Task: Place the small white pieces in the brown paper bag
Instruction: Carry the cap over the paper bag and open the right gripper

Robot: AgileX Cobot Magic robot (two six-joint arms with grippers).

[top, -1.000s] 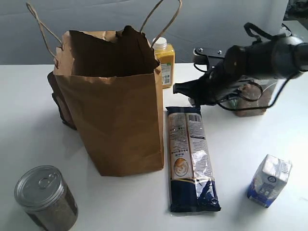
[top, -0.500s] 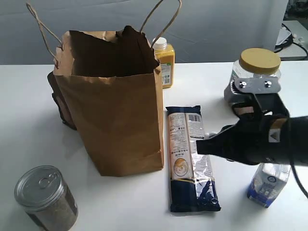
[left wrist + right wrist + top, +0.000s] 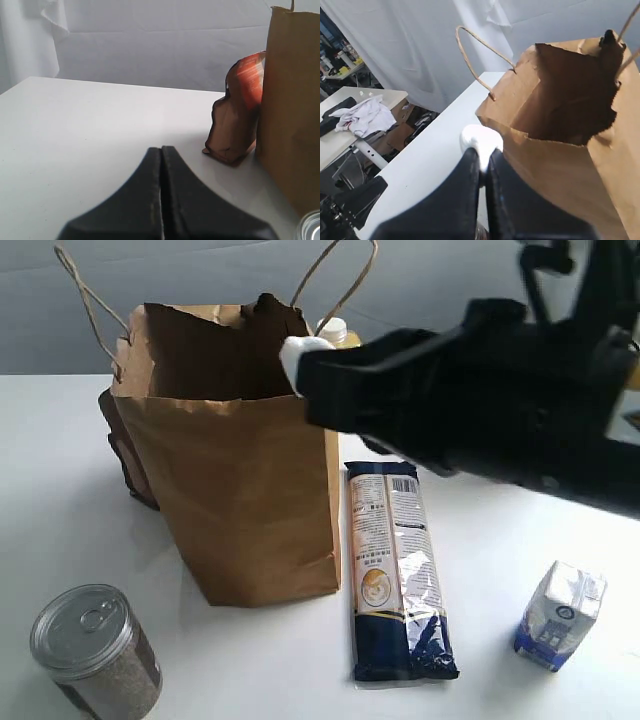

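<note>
Carrying one white piece [image 3: 298, 349] pinched between its closed fingers, the right gripper [image 3: 306, 378] hovers just beside the top rim of the brown paper bag [image 3: 240, 500] — the delivery step, I judge. Next it probably must come above the opening, then release. The left gripper [image 3: 161, 157] is closed, empty.

The right arm [image 3: 500, 410] covers all but the cap of the yellow bottle [image 3: 335, 330]. The brown paper bag [image 3: 240, 490] hides most of the dark pouch [image 3: 122, 455], and the lower edge clips the can [image 3: 95, 645].
</note>
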